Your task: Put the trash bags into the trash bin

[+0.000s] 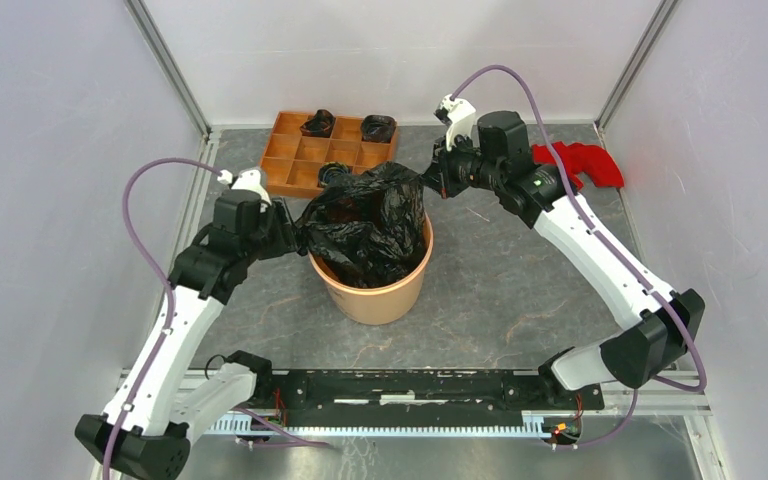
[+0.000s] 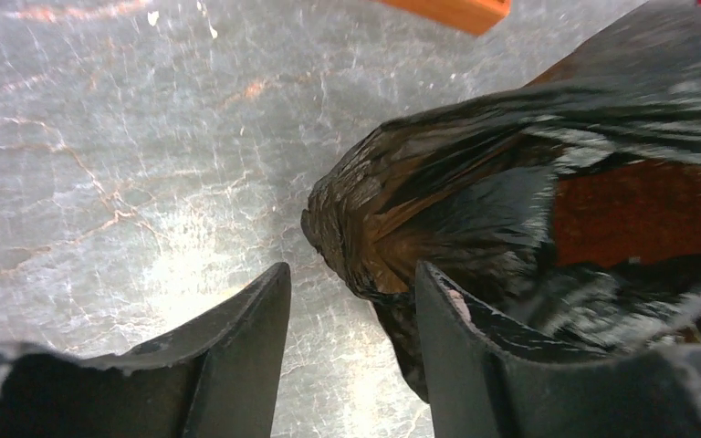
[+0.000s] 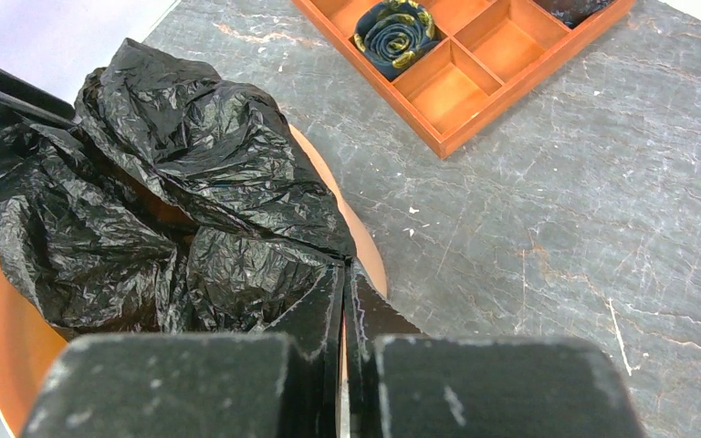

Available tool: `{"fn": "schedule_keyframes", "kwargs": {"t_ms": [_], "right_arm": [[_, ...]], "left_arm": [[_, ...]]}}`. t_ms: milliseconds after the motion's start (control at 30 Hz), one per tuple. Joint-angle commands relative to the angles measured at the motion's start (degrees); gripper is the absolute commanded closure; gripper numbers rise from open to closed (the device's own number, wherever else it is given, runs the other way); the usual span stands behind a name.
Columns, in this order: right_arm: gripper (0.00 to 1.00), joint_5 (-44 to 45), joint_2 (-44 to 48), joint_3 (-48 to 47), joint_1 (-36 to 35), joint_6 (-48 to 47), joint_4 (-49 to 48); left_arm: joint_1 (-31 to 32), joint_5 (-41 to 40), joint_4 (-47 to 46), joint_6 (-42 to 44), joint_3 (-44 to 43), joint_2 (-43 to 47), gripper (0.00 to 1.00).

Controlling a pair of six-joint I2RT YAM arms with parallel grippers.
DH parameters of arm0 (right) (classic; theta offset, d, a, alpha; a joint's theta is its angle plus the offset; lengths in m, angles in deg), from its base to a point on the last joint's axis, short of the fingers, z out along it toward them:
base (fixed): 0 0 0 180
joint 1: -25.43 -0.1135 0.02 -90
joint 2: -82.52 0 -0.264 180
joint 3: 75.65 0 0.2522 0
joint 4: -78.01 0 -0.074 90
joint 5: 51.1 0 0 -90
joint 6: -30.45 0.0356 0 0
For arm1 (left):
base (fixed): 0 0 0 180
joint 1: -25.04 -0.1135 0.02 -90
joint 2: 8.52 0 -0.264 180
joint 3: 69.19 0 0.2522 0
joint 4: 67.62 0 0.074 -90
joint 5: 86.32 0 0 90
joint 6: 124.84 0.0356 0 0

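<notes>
Because the trash bag (image 1: pixel 365 225) billows over the trash bin (image 1: pixel 375 297) at frame centre, the bin's inside is hidden; right gripper (image 3: pixel 345 276) clamps the bag's edge, left gripper (image 2: pixel 351 276) is open right at the bag's left edge.

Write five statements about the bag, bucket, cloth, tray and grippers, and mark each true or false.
1. The black bag sits partly inside the bucket. True.
2. The left gripper is clamped shut. False: it is open, with the table showing through the gap.
3. The right gripper is closed on the bag's film. True.
4. The red cloth lies in the bucket. False: it lies on the table, far right.
5. The wooden tray is empty. False: rolled dark bundles sit in some compartments.
</notes>
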Motion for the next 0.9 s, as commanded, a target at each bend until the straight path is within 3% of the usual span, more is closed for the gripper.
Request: {"fn": "schedule_keyframes", "kwargs": {"t_ms": [0, 333, 500, 600, 733, 867], "right_arm": [[1.00, -1.0, 2.2, -0.5, 0.0, -0.6, -2.5], [1.00, -1.1, 2.1, 0.1, 0.0, -1.6, -2.4], [1.00, 0.1, 1.1, 0.1, 0.0, -1.4, -1.5], [1.00, -1.4, 1.7, 1.1, 0.0, -1.0, -2.8], [1.00, 0.4, 0.9, -1.2, 0.0, -1.2, -1.7], [1.00, -1.6, 0.8, -3.0, 0.0, -0.2, -3.0]], "left_arm": [[-0.1, -2.3, 3.2, 0.5, -6.8, 1.6, 0.37], [-0.1, -3.8, 6.0, 0.2, -12.5, 4.3, 0.16], [-0.1, -1.6, 5.4, 1.6, -20.2, 2.6, 0.06], [-0.1, 5.8, 0.2, 4.2, -22.9, 1.5, 0.01], [-0.1, 22.2, -4.7, 8.9, -24.9, -4.3, 0.00], [0.0, 30.8, -6.8, 13.4, -25.2, -9.7, 0.00]]}}
